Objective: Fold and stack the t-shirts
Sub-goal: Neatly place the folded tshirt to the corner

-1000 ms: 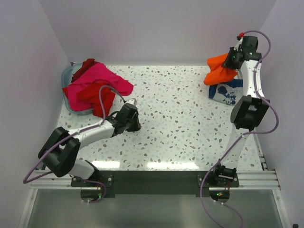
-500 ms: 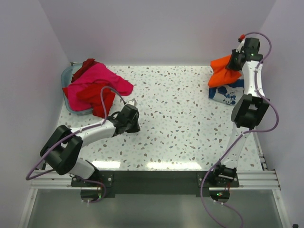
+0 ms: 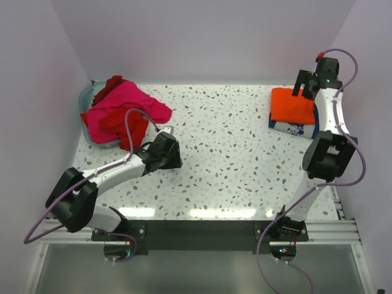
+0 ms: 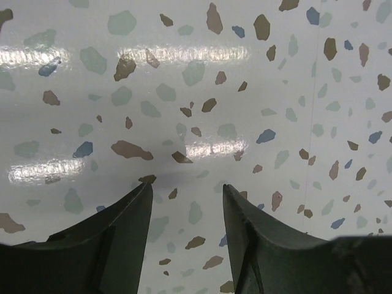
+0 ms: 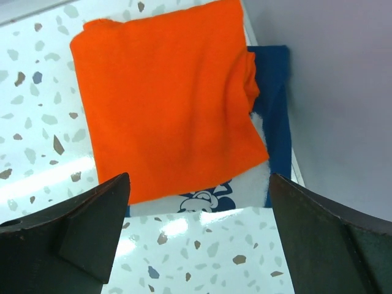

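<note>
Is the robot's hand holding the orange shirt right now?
No, the right gripper has its jaws wide open with nothing between them, and the orange t-shirt lies folded flat on the navy blue t-shirt.

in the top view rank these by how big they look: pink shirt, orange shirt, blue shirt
1. pink shirt, spread loose
2. orange shirt, folded
3. blue shirt, only an edge shows under the orange one

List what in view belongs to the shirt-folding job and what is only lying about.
Job:
orange t-shirt, folded, lying on the navy blue t-shirt
hot pink t-shirt and red t-shirt, heaped unfolded

Lying about:
basket under that heap
speckled table
</note>
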